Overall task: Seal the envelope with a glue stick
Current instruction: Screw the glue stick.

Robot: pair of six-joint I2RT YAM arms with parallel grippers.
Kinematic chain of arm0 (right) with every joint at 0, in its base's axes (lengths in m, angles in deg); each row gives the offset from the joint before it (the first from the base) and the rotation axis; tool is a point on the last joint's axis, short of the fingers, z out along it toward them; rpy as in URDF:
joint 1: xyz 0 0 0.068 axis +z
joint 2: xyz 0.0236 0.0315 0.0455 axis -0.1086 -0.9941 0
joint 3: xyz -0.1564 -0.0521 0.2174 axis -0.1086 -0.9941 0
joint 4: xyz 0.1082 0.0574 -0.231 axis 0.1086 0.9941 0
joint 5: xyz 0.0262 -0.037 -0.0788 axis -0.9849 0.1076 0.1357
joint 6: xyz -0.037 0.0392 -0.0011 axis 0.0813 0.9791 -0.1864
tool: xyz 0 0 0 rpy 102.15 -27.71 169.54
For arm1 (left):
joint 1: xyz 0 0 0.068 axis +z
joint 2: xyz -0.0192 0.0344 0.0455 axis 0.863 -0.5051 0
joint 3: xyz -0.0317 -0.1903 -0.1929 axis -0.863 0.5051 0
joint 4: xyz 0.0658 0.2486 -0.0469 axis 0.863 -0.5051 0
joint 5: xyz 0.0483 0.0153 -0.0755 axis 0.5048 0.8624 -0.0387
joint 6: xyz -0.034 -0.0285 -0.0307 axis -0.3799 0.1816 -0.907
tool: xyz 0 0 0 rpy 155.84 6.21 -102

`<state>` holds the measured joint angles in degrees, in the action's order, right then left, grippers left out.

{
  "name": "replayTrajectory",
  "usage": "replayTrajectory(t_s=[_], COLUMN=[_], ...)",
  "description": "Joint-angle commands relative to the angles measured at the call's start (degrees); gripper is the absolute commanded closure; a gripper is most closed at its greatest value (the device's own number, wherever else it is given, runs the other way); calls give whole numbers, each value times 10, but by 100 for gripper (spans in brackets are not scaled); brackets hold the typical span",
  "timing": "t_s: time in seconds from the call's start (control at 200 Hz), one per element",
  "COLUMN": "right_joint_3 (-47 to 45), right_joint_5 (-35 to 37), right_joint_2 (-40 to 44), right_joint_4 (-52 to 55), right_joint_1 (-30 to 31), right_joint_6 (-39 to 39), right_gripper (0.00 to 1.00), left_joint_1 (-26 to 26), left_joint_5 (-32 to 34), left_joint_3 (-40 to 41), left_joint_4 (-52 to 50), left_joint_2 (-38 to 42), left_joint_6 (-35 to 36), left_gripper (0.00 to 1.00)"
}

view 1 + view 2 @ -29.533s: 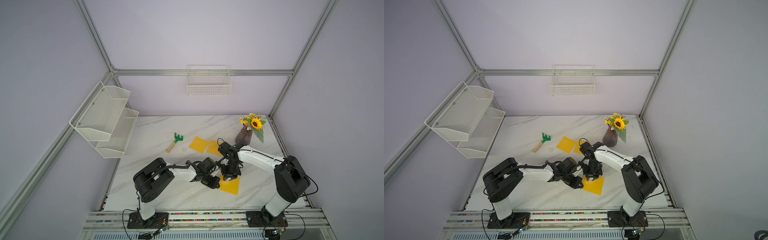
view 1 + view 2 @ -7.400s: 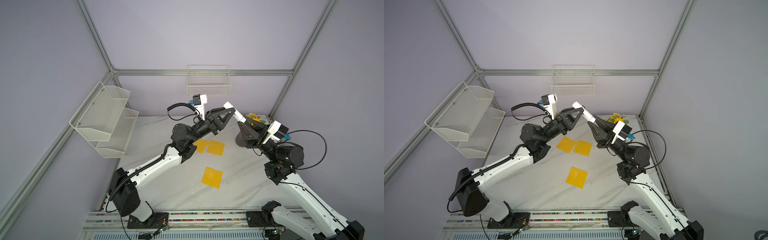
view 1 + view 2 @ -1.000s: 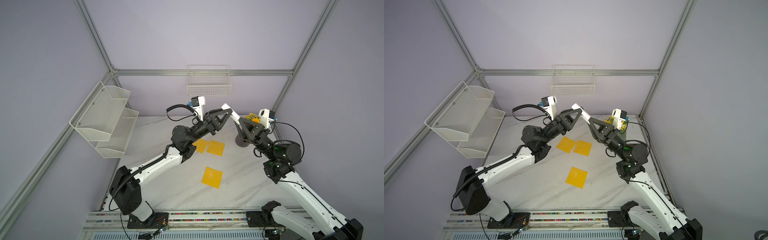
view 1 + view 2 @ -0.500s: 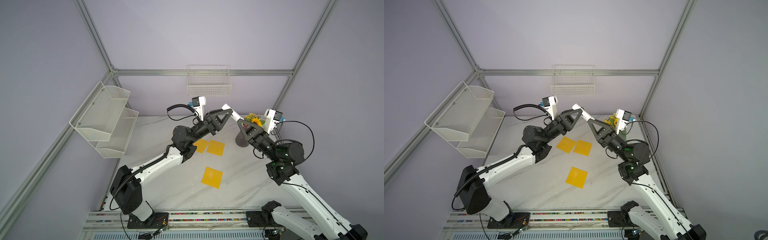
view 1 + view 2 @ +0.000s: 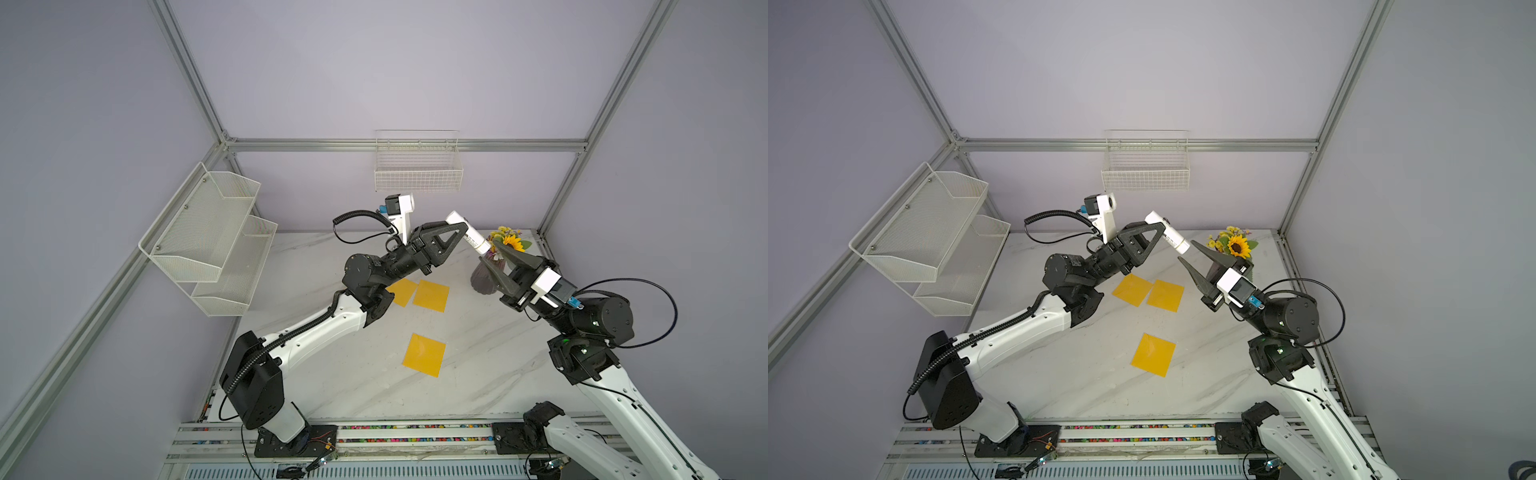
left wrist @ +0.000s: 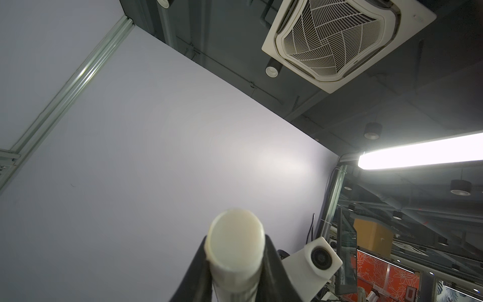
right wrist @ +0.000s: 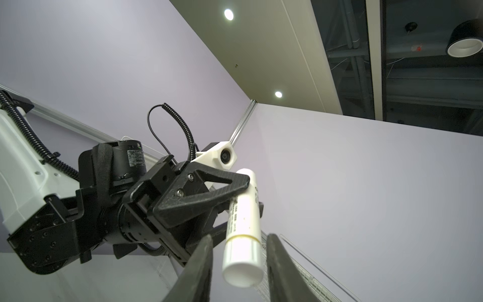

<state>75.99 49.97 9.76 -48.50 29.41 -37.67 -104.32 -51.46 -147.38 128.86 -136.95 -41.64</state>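
Note:
High above the table, my left gripper (image 5: 462, 227) (image 5: 1162, 226) (image 6: 236, 241) is shut on the body of the white glue stick (image 5: 476, 242) (image 5: 1175, 242) (image 6: 235, 230) (image 7: 244, 235). The stick is tilted, with its capped end pointing down toward my right gripper (image 5: 488, 250) (image 5: 1185, 250) (image 7: 239, 236). That gripper is open, one jaw on each side of the cap with a small gap at both sides. A yellow envelope (image 5: 424, 354) (image 5: 1152, 354) lies flat at the table's middle. Two more yellow envelopes (image 5: 431, 295) (image 5: 1165, 295) lie side by side further back.
A dark vase of sunflowers (image 5: 484, 274) (image 5: 1237, 245) stands at the back right, just behind my right gripper. A white wire basket (image 5: 417, 172) hangs on the back wall. A two-tier white mesh shelf (image 5: 208, 245) is fixed to the left wall.
My right wrist has rolled, swinging its camera from above the jaws down to the near side. The jaws stay at the stick's capped end. The left arm has barely moved.

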Motion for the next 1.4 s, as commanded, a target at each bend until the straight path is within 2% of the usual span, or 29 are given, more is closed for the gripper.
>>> replayTrajectory(t_s=[0.0,0.17,0.39,0.71,1.045,1.29,1.4], right_joint_3=[17,13,47,93,106,105,117], right_joint_5=[69,79,50,2,10,12,2], right_joint_2=[2,-13,-62,-118,-148,-157,-153], right_joint_4=[14,6,-4,20,53,38,73], right_joint_1=[2,2,2,3,2,2,2], right_joint_6=[60,94,102,40,-28,-32,-58], right_gripper=[61,58,57,59,61,61,62], left_joint_1=[4,4,4,3,4,4,4], left_joint_5=[14,9,13,16,19,20,20], left_joint_3=[1,-4,-8,-17,-23,-21,-19], left_joint_4=[19,30,42,42,38,36,39], left_joint_2=[7,-2,-14,-25,-29,-30,-30], left_joint_6=[-11,-24,-39,-50,-51,-52,-56], left_gripper=[100,100,100,100,100,100,100])
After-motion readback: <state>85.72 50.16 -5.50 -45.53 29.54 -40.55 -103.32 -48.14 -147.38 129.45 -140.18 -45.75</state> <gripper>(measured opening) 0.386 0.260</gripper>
